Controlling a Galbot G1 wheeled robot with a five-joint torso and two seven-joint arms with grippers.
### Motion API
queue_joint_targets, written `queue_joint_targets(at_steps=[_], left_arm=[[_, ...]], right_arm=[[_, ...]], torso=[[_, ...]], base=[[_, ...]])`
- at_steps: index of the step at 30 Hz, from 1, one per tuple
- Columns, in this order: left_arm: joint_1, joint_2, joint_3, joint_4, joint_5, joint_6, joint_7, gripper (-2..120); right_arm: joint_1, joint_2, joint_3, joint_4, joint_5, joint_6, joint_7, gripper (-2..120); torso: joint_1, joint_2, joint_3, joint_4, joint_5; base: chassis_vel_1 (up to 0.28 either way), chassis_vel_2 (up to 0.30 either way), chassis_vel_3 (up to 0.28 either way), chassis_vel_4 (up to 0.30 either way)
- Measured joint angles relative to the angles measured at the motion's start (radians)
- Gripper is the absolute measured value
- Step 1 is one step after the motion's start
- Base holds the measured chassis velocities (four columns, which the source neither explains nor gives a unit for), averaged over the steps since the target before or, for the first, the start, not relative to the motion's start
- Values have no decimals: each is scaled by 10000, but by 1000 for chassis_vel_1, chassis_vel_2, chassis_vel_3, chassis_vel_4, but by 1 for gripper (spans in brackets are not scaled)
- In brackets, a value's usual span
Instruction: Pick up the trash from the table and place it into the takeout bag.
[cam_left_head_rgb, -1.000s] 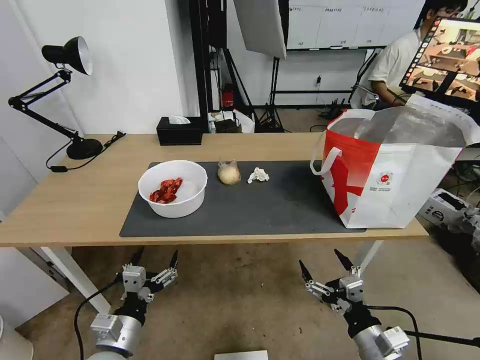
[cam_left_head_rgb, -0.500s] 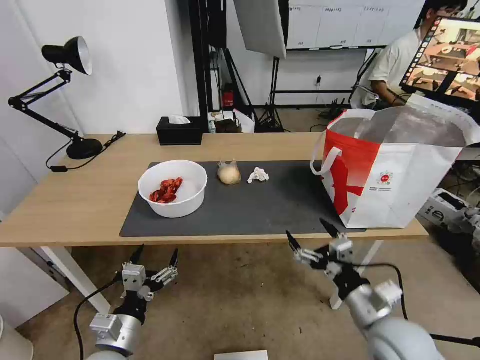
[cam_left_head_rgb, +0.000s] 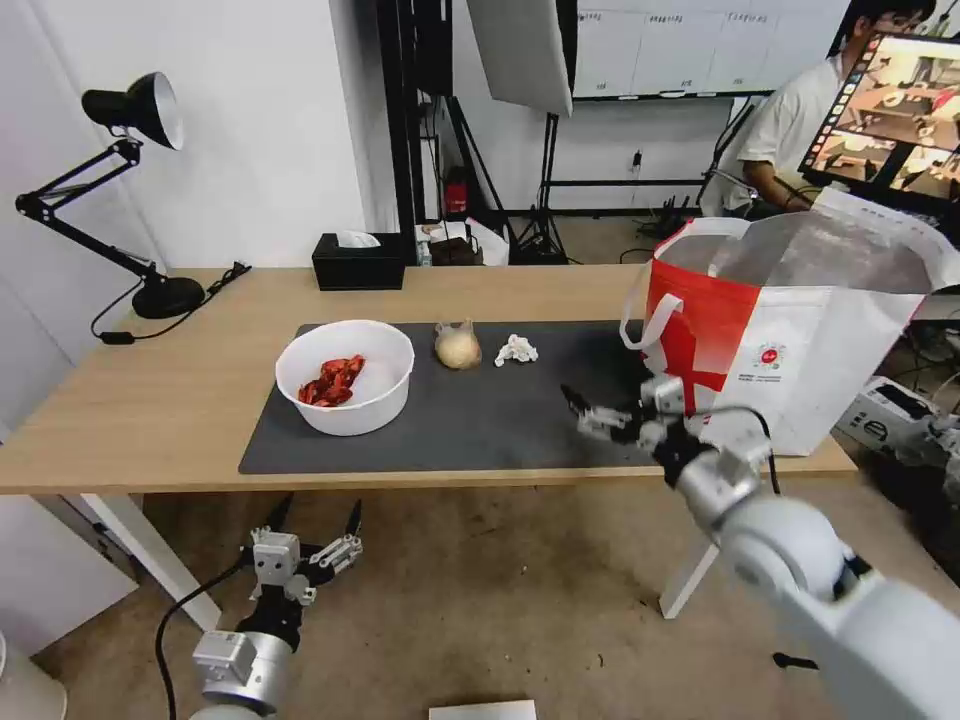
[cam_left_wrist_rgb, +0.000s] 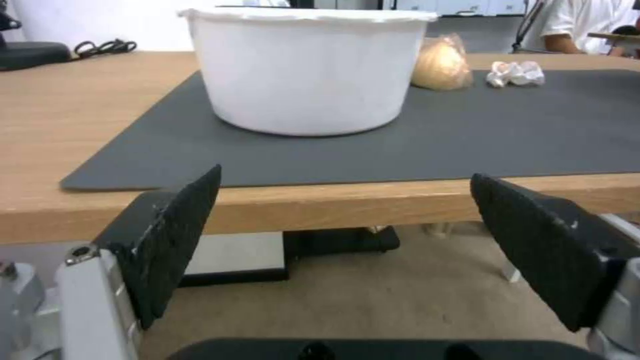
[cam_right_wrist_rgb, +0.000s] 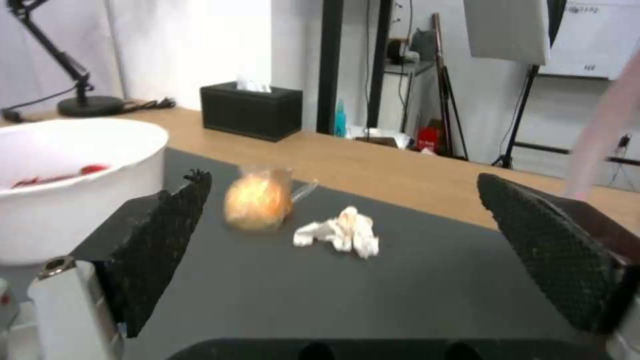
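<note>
I have the right gripper (cam_left_head_rgb: 607, 405) over the mat (cam_left_head_rgb: 500, 430) near its front right corner, just beside the bag (cam_left_head_rgb: 800, 340), with its jaws spread wide and nothing between them. In the right wrist view the open fingers (cam_right_wrist_rgb: 157, 245) frame the tissue (cam_right_wrist_rgb: 340, 234) and the lump bag (cam_right_wrist_rgb: 260, 200), both well ahead of the tips. The left gripper (cam_left_head_rgb: 310, 540) is in front of the table's (cam_left_head_rgb: 140, 420) front edge, slightly above table-top height, jaws also wide apart and empty, facing the bowl (cam_left_wrist_rgb: 303, 65) from in front of the edge.

The trash sits on the mat: the bowl (cam_left_head_rgb: 345, 375) with red shells toward the left end, the lump bag (cam_left_head_rgb: 458, 346) and tissue (cam_left_head_rgb: 516, 350) side by side along the far edge, near its middle. The takeout bag stands upright at the table's right end, mouth open, foil lining showing.

My read is that the tissue is the nearest target for the right arm. It looks feather-light and soft, so I would pinch it straight across the crumple; it should compress and hold, though a loose fold may slip free. The lump bag looks slippery with a soft filling; I would take it by the gathered top or squeeze the lump gently. The bowl is stiff but wide, likely light, and it will spill shells if tilted, so a rim grip kept level suits it.
</note>
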Motion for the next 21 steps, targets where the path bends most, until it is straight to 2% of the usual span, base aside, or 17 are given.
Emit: queue_joint_targets(at_steps=[1,4,5,8,9,11,13,16,21], left_arm=[[0,0,0,0,0,0,0,100],[-22,33,-102,42,-78,15,-4,100],[-22,33,-102,42,-78,15,-4,100],[5,45,-193,90,-120,19,-8,100],[5,45,-193,90,-120,19,-8,100],[32,33,-243,132,-139,23,-11,100],[38,18,-254,156,-142,27,-11,100],[61,-23,-300,216,-157,35,-12,100],[79,-19,-337,229,-190,36,-13,100]], right_arm=[[0,0,0,0,0,0,0,100],[1532,507,-1240,-1088,421,-288,484,100],[1532,507,-1240,-1088,421,-288,484,100],[2951,1174,-2168,-2316,532,-612,923,100],[2951,1174,-2168,-2316,532,-612,923,100],[3761,1719,-2621,-3171,550,-901,1136,100],[3975,1913,-2742,-3443,578,-997,1175,100],[4684,2598,-3207,-4405,778,-1474,1408,100],[5141,3115,-3491,-5063,868,-2174,1682,100]], torso=[[0,0,0,0,0],[0,0,0,-1,1],[0,0,0,-1,1],[0,0,1,0,0],[0,0,1,0,0],[1,0,-1,2,-3],[0,0,0,1,-2],[1,0,0,2,-3],[0,0,-1,1,-2]], base=[[0,0,0,0],[0,0,0,0],[0,0,0,0],[0,0,0,0],[0,0,0,0],[0,0,0,0],[0,0,0,0],[0,0,0,0],[0,0,0,0]])
